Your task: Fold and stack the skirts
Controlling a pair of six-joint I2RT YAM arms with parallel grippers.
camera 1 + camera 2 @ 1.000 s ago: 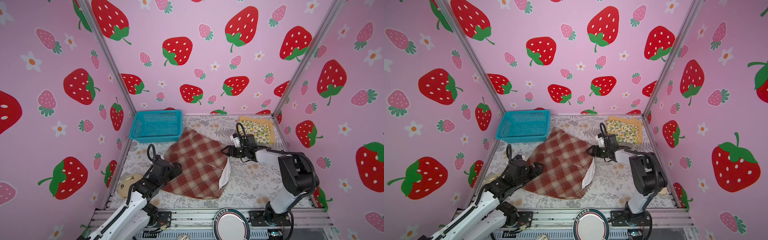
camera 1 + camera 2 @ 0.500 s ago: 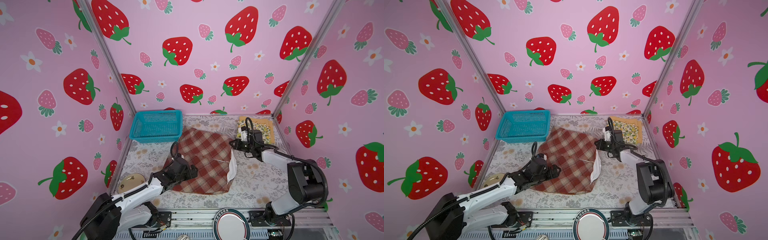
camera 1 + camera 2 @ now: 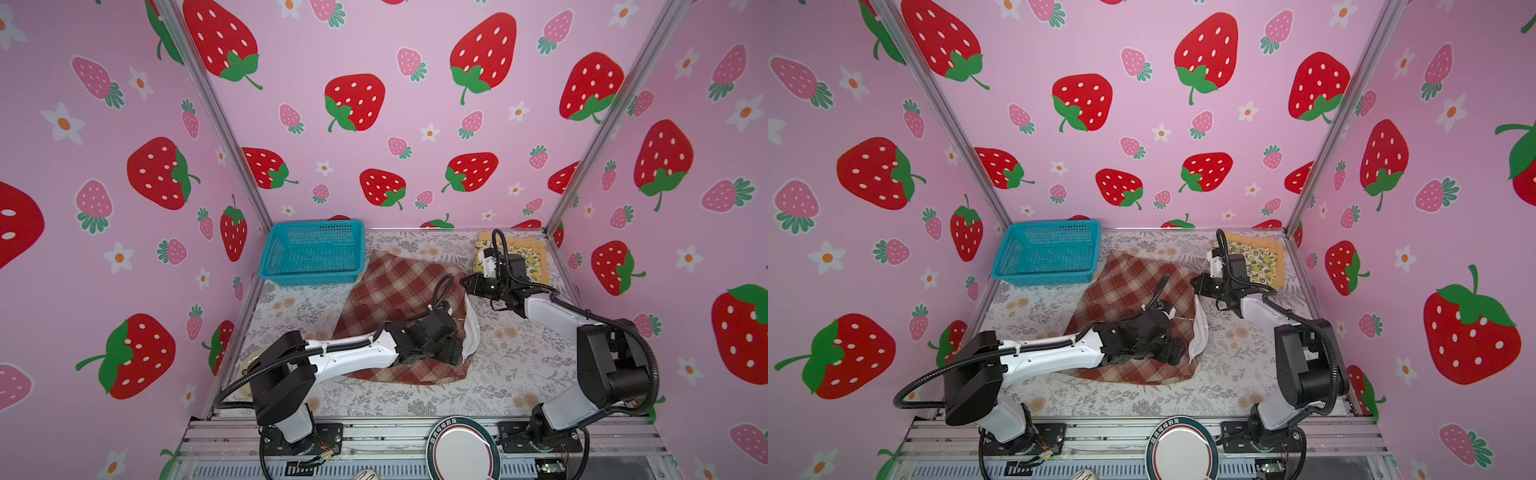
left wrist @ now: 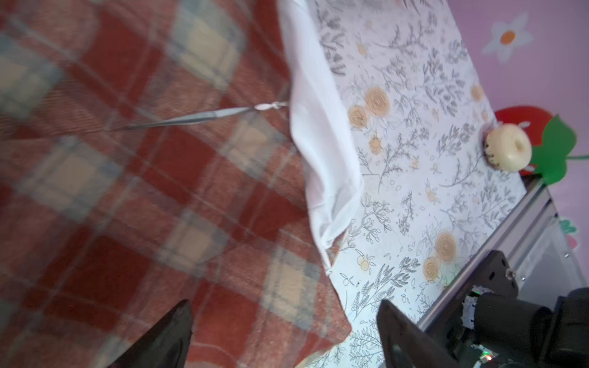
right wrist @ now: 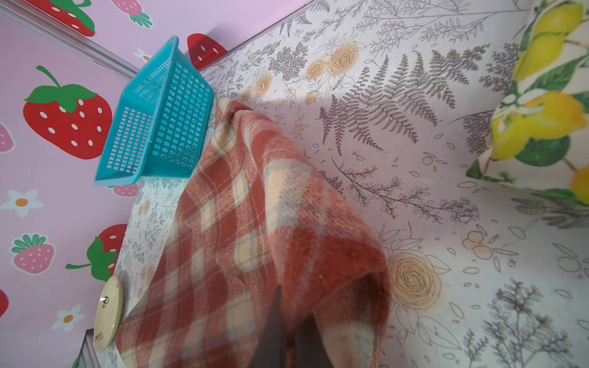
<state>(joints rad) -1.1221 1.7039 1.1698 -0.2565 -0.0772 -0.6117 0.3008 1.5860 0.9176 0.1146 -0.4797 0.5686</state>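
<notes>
Sweeping over from the 9 o'clock edge of the plaid skirt (image 3: 395, 291), the left gripper (image 4: 284, 306) has come to its 4 o'clock corner, and the right gripper (image 3: 465, 282) has closed since a second ago. In the left wrist view the left jaws stand wide apart over that corner with nothing between them. Whether the tips touch the cloth I cannot tell. The right jaws are pressed together on a fold of the plaid skirt's 2 o'clock edge, and the cloth tents up from the table (image 3: 519, 365) there. The plaid skirt lies mid-table, its white lining (image 3: 471, 328) showing along the 3 o'clock side. The basket (image 3: 274, 253) sits at 11 o'clock. At 1 o'clock the lemon skirt (image 3: 1260, 259) lies folded on the mustard skirt (image 3: 1278, 257).
</notes>
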